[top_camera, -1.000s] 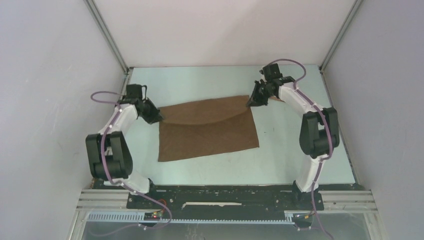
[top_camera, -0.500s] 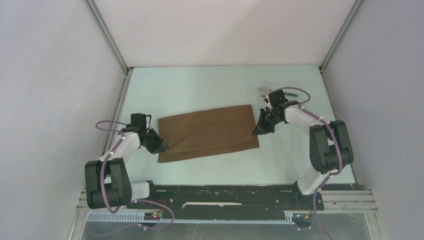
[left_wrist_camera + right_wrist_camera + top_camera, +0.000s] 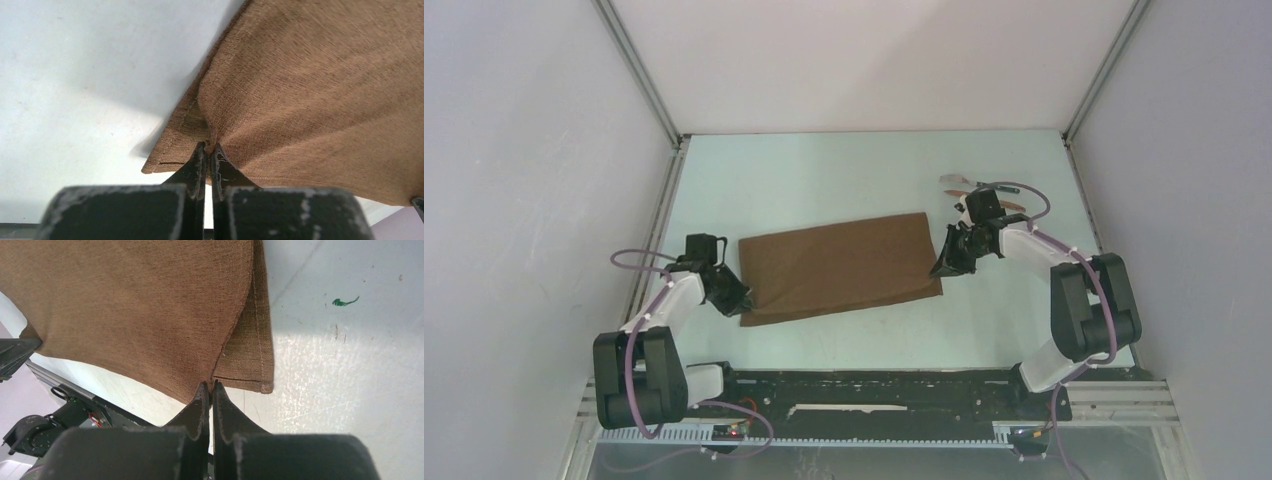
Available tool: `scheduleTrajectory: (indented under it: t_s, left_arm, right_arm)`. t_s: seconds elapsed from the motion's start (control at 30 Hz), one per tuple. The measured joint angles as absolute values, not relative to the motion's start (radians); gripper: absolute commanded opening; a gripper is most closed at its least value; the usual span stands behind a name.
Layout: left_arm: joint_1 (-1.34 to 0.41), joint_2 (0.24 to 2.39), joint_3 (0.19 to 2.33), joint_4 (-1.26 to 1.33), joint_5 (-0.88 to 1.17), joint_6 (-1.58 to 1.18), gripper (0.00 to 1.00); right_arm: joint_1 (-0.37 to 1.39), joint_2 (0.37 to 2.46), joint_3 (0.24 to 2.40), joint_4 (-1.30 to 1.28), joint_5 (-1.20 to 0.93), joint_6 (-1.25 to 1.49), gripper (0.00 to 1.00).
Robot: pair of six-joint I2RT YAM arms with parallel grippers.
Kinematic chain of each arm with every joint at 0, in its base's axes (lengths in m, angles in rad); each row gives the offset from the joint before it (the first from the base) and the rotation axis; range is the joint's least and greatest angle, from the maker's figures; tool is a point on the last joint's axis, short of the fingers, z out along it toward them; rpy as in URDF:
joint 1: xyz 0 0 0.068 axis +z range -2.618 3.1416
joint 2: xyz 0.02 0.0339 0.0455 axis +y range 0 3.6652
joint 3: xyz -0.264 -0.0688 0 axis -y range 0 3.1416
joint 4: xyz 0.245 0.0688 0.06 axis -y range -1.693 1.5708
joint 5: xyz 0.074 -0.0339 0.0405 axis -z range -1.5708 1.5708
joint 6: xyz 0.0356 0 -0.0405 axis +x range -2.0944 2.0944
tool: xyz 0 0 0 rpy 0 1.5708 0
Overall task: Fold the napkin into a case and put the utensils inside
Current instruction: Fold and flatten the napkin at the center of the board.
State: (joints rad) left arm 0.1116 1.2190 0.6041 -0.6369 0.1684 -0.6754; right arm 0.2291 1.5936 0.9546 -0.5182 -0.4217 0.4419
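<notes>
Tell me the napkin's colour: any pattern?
The napkin is plain brown, unpatterned, with a fine weave; left wrist view shows it best.

A robotics lab test cell: plain white panel walls [image 3: 874,60] in aluminium framing [image 3: 639,70] enclose a pale table [image 3: 824,170], with a cabled left arm [image 3: 664,310] and right arm [image 3: 1034,245] bolted to a black base plate [image 3: 874,395].

Folded napkin [image 3: 839,265], left gripper [image 3: 741,299] on near-left corner, right gripper [image 3: 943,268] on right edge, utensils [image 3: 965,184] beyond

Bright, even light; soft shadow beside napkin [image 3: 310,75] edge; blurry wrist-view foregrounds
</notes>
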Motion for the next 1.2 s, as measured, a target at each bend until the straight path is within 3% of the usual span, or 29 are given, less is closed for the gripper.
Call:
scheduleTrajectory:
  t_s: [0.73,1.2]
  left_arm:
    - [0.107,1.227,0.560,-0.643,0.142,-0.720,0.00]
    - [0.057,1.119,0.572,-0.737,0.120,-0.782,0.00]
  right_arm:
    - [0.229,1.665,0.911,-0.464,-0.420,0.443,0.00]
    - [0.232,1.685,0.911,-0.457,-0.409,0.443,0.00]
